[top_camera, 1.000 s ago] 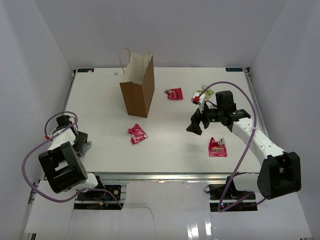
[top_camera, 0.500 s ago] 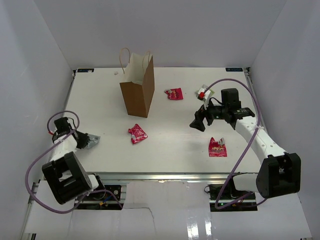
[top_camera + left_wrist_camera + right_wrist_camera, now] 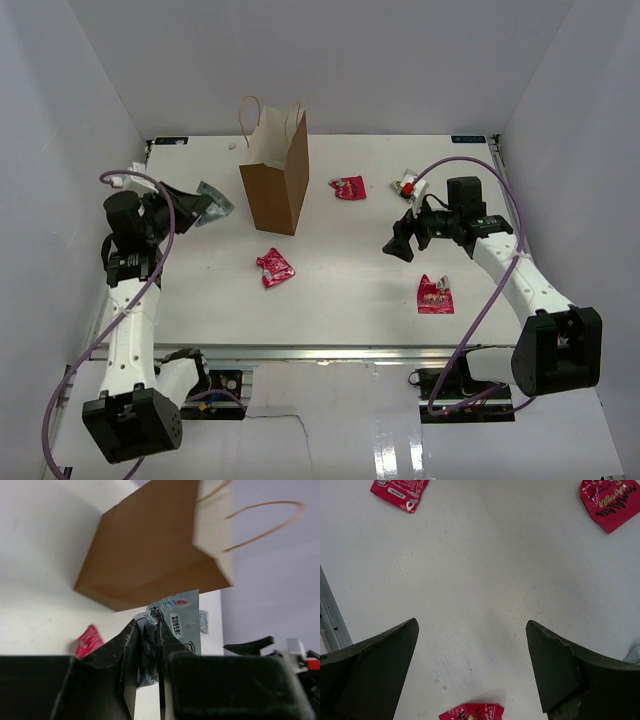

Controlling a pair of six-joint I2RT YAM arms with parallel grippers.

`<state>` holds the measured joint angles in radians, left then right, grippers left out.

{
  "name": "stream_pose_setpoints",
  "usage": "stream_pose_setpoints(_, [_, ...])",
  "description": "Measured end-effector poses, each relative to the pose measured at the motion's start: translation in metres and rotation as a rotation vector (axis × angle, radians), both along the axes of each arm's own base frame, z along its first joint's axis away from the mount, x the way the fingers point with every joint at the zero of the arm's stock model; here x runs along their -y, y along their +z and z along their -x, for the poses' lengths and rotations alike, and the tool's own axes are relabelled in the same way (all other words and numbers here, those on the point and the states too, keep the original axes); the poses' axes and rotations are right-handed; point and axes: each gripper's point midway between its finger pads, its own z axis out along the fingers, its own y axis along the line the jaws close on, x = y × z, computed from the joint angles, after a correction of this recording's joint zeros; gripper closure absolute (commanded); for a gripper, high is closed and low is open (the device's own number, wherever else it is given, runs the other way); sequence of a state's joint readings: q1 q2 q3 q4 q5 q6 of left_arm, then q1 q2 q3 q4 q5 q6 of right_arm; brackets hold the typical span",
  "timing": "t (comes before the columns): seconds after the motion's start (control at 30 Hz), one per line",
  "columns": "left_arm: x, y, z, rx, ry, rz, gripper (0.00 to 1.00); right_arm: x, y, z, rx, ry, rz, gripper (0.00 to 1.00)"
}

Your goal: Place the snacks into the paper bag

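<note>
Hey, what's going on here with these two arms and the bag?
The left gripper is shut on a silver packet, held in the air just left of the upright paper bag, not yet over its opening. The right gripper is open and empty above the table. Three red packets lie loose on the table: one in front of the bag, one to its right, one near the right arm.

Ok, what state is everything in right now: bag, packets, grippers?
paper bag: upright, mouth open.
left gripper: shut on silver-grey packet, beside the bag.
right gripper: open, empty.
red packets: three, flat on table, outside bag.
yellow-green packet: on table, partly hidden behind right arm.
</note>
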<state>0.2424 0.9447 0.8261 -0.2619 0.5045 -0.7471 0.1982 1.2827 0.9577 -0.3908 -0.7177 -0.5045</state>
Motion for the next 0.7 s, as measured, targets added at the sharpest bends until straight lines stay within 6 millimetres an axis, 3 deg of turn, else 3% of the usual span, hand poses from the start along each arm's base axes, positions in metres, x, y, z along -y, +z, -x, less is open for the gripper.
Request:
stream_pose_setpoints(0.17, [0.037, 0.084, -0.016, 0.186, -0.11, -0.039, 0.9, 0.003, 0.0, -0.002, 0.0, -0.01, 0.0, 0.06])
stream_pose_setpoints(0.3, [0.078, 0.13, -0.033, 0.285, -0.189, -0.069, 0.9, 0.005, 0.0, -0.003, 0.0, -0.017, 0.0, 0.06])
stream_pose_setpoints(0.4, [0.107, 0.137, -0.054, 0.288, -0.22, -0.092, 0.9, 0.007, 0.0, -0.004, 0.0, -0.022, 0.0, 0.06])
stream_pose_setpoints(0.5, [0.122, 0.127, -0.086, 0.243, -0.187, -0.138, 0.91, 0.008, 0.0, -0.004, 0.0, -0.028, 0.0, 0.06])
stream_pose_setpoints(0.63, [0.115, 0.096, -0.127, 0.153, -0.073, -0.221, 0.91, 0.011, 0.004, -0.005, 0.011, -0.037, -0.002, 0.06])
stream_pose_setpoints(0.7, [0.108, 0.083, -0.138, 0.116, -0.033, -0.255, 0.89, 0.012, 0.005, -0.005, 0.016, -0.041, -0.003, 0.06])
